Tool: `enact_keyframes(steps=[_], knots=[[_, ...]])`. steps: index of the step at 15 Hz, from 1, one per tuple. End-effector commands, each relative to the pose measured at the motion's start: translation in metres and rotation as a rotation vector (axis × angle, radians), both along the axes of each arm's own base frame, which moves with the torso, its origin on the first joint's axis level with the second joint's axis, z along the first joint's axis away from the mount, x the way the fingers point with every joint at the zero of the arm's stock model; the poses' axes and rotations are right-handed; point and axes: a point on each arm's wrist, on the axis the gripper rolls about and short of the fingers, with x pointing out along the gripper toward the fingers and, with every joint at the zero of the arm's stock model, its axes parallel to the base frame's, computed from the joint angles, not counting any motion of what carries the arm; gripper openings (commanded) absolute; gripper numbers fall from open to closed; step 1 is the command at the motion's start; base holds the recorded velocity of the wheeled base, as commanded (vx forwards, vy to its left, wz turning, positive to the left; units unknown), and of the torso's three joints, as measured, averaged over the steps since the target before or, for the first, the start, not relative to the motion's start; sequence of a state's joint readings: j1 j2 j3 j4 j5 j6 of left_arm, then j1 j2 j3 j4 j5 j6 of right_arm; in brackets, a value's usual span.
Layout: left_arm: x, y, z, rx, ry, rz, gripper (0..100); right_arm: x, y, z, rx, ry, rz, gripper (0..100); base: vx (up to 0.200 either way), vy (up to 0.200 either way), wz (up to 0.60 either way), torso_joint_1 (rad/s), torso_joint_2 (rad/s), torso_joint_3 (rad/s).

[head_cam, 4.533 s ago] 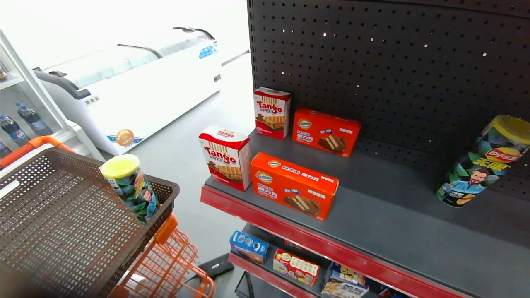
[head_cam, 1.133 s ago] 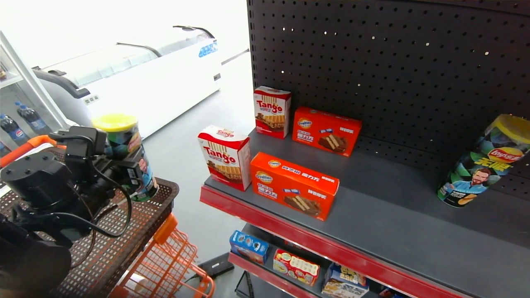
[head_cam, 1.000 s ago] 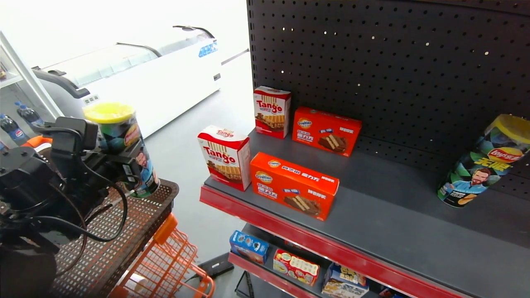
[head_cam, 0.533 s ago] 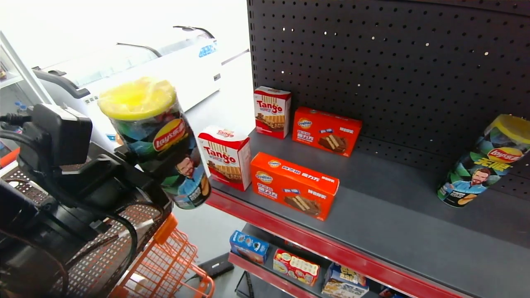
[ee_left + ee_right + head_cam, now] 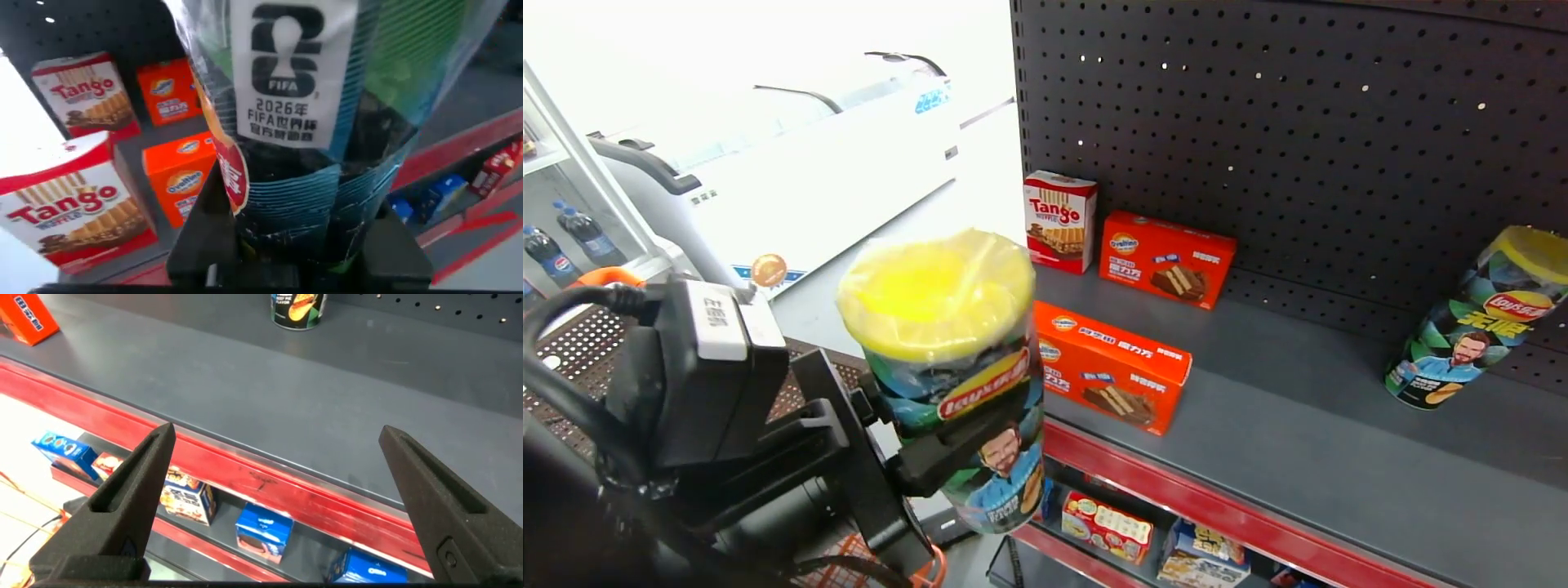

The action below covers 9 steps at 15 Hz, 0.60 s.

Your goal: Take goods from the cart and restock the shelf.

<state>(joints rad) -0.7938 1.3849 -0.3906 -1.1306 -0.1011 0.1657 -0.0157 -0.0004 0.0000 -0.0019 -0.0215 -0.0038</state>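
Left gripper (image 5: 943,437) closed around a can (image 5: 952,359) of crisps. The two fingers (image 5: 947,449) press on opposite sides of the middle, so the yellow lid rises well above them and the base hangs well below. The can is upright, probably so that it can be set down on its base without being turned. The cart (image 5: 572,367) lies behind the wrist and the can is clear of its basket. Ahead of the fingertips is the shelf (image 5: 1298,425) with its red lip (image 5: 1176,494). Two orange boxes (image 5: 1107,371) and a wafer box (image 5: 1058,220) stand beyond the can on the near part of the shelf; the left wrist view shows another wafer box (image 5: 73,212) to one side of the grip. Right gripper (image 5: 278,506) with fingers spread wide and nothing between them, above the front edge of the shelf. Beyond its fingertips, against the back panel, a second can (image 5: 298,309) of the same kind leans slightly. The bare board between the fingers and that can looks like the natural spot for the held one, beside its match. The step in hand appears to be the carry from cart to shelf
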Motion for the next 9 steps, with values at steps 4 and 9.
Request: enact_keyframes(steps=[4, 9], knots=[[-0.003, -0.010, -0.002, -0.018, 0.050, -0.101, 0, 0.000, 0.000, 0.000, -0.001, 0.001, 0.000, 100, 0.000, 0.000, 0.00, 0.000, 0.00, 0.000], [-0.012, -0.019, -0.007, -0.013, 0.103, -0.192, 0, 0.000, 0.000, 0.000, -0.002, 0.001, 0.000, 100, 0.000, 0.000, 0.00, 0.000, 0.00, 0.000]])
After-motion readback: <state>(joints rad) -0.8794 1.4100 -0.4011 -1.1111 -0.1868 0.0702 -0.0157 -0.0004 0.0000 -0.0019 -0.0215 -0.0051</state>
